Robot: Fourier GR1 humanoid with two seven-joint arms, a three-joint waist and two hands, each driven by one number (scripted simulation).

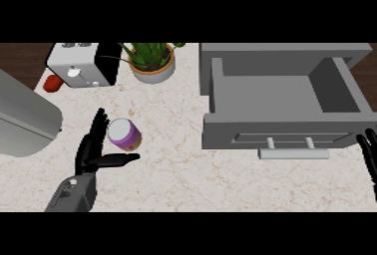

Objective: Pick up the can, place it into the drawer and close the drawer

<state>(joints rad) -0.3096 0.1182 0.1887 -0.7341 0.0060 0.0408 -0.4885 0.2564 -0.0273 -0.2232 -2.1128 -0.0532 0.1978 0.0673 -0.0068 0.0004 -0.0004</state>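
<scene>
A purple can (123, 134) with a white lid stands upright on the marble counter (191, 179), left of centre. My left hand (91, 147) is open just to its left, fingers straight along the can's side and thumb stretched out below it. The grey drawer (283, 97) stands pulled out at the right, its inside bare, with a pale bar handle (293, 153) on its front. My right hand (367, 152) shows only as straight fingers at the right edge, beside the drawer's front, resting open.
A white toaster (79, 64) and a potted plant (152, 62) stand at the back. A red object (52, 84) lies left of the toaster. A large grey rounded appliance (22, 119) fills the left edge.
</scene>
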